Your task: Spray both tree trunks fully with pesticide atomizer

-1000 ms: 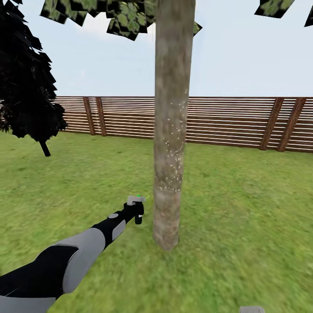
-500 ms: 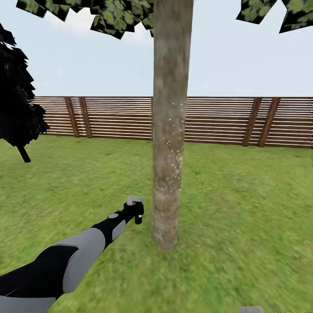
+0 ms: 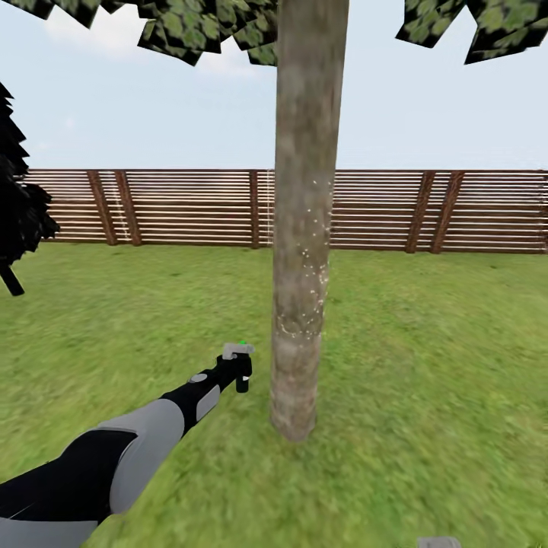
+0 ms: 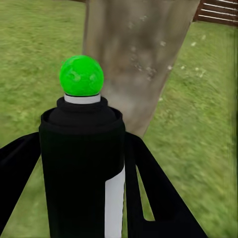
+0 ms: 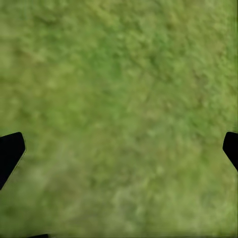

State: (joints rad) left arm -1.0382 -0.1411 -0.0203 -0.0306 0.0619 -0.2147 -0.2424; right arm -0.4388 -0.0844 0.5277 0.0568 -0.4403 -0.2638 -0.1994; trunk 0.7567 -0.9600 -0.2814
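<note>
A tree trunk (image 3: 304, 228), thick and grey-brown, rises in the middle of the head view, with white specks scattered over its right side from fence height down to knee height. Just left of its base, my left gripper (image 3: 240, 373) is shut on the pesticide atomizer (image 3: 237, 352), grey head and green spot upward. In the left wrist view the black atomizer (image 4: 79, 163) with its green spot (image 4: 81, 75) stands between the fingers (image 4: 158, 198), facing the trunk (image 4: 134, 49) close ahead. My right gripper (image 5: 119, 151) hangs open over bare grass.
The lawn (image 3: 426, 365) spreads all around the trunk. A brown slat fence (image 3: 190, 205) closes the back. A dark cypress-like tree (image 3: 19, 205) stands at the far left. Leaves of the canopy (image 3: 205, 27) hang across the top.
The whole picture has shifted: the fence posts and the dark tree slid left, so the camera has moved. My left arm holds the atomizer in the same pose beside the trunk.
</note>
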